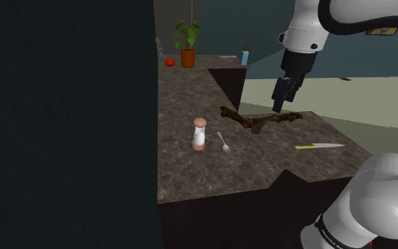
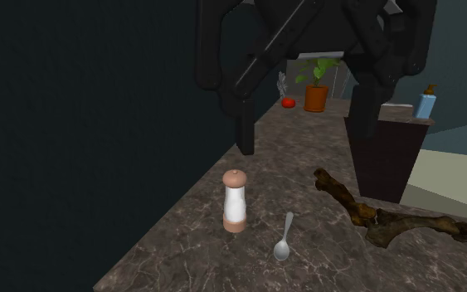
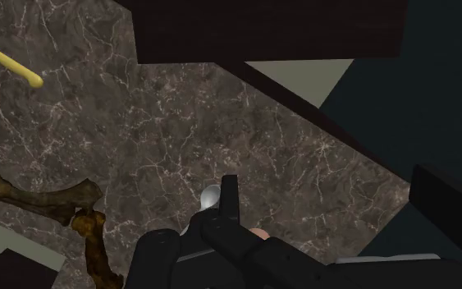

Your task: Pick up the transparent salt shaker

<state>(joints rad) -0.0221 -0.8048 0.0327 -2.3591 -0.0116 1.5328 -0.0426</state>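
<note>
My hand (image 1: 283,99) hung above the table (image 1: 190,173), fingers pointing down over a gnarled brown branch (image 1: 257,120) and well apart from the salt shaker (image 1: 199,134). The shaker stood upright nearer the table's middle, to the left of my hand in the shoulder view, with a spoon (image 1: 223,143) lying just beside it on that view's right.

The second exterior view looked out from under my hand. There the two black fingers (image 2: 245,124) stood wide apart with nothing between them, so the hand was open and empty. It also gave the shaker's make best: a white cylinder between a pinkish-brown domed cap and a matching base, not see-through as drawn. The spoon was grey and shiny, its bowl toward the near edge.

Only the shoulder view took in the whole knife (image 1: 319,146) on the near right, pale blade and yellow handle. At the far end it showed a potted plant (image 1: 187,42), a red tomato (image 1: 170,62) and a blue bottle (image 1: 245,56).

The wrist view caught just the yellow handle, a forked, rough-barked stretch of branch, and the spoon's bowl peeking past one finger. It also gave the table's surface most plainly: dark brown stone, veined in white.
</note>
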